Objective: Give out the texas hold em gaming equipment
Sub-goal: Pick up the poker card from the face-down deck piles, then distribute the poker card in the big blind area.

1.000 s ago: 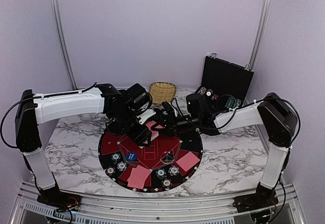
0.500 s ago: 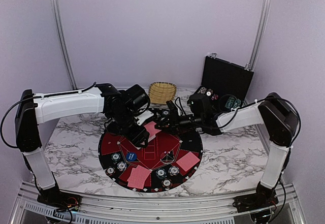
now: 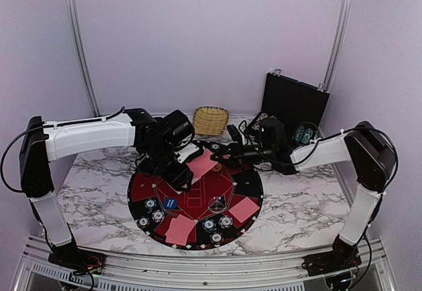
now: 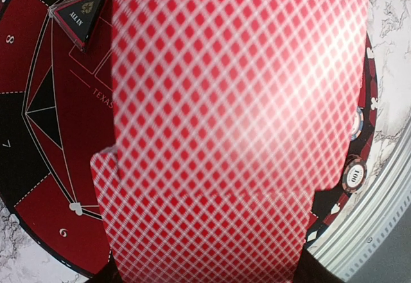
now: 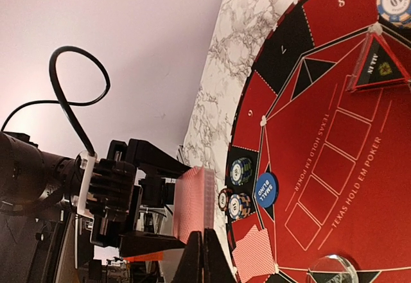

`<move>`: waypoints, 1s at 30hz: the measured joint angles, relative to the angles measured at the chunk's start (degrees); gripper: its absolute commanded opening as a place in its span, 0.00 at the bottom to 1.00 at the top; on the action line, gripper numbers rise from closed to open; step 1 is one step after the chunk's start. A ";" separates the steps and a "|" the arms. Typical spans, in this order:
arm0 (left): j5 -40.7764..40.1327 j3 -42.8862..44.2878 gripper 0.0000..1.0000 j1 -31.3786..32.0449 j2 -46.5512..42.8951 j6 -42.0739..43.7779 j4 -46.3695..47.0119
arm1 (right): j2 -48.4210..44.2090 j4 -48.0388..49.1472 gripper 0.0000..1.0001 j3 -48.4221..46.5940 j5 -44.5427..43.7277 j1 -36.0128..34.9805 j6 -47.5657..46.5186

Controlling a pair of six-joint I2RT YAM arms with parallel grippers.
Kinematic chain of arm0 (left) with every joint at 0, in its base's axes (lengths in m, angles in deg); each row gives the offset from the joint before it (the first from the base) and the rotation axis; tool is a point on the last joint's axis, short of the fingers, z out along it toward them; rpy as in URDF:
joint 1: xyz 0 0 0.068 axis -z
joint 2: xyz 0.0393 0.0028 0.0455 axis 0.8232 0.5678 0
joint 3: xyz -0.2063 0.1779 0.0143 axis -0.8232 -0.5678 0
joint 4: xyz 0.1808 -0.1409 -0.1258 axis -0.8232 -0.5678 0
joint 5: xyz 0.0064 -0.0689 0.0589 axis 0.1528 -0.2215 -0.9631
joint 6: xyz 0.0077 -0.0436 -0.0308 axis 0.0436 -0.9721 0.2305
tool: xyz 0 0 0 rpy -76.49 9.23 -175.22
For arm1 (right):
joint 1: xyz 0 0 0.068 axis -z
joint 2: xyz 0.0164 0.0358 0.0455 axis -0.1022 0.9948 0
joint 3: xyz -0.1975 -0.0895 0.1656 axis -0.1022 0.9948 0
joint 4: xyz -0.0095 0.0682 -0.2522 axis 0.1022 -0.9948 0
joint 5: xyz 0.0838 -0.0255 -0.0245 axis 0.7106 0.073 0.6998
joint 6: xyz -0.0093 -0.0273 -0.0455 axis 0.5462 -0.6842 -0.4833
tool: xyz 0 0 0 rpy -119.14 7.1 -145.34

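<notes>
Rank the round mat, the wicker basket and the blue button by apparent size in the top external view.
Largest to smallest:
1. round mat
2. wicker basket
3. blue button
The gaps are plain; none look alike.

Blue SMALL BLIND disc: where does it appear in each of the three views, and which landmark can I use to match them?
Top external: the blue SMALL BLIND disc lies on the round mat, near-left of its centre.
Left wrist: not in it; the red-backed cards fill most of the picture.
Right wrist: low, right of centre.
Shared landmark: the ALL IN triangle, in all three.
</notes>
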 measured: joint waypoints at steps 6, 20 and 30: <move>-0.20 0.00 0.49 -0.09 0.00 0.00 0.00 | -0.48 1.55 0.00 3.52 1.27 4.96 0.48; -0.35 0.00 0.49 -0.55 0.00 0.00 0.00 | 3.32 -4.00 0.00 1.73 -0.50 19.12 -6.86; -0.55 0.00 0.49 -1.27 0.00 0.07 0.00 | 12.61 -7.98 0.00 -6.05 -2.91 20.09 -10.47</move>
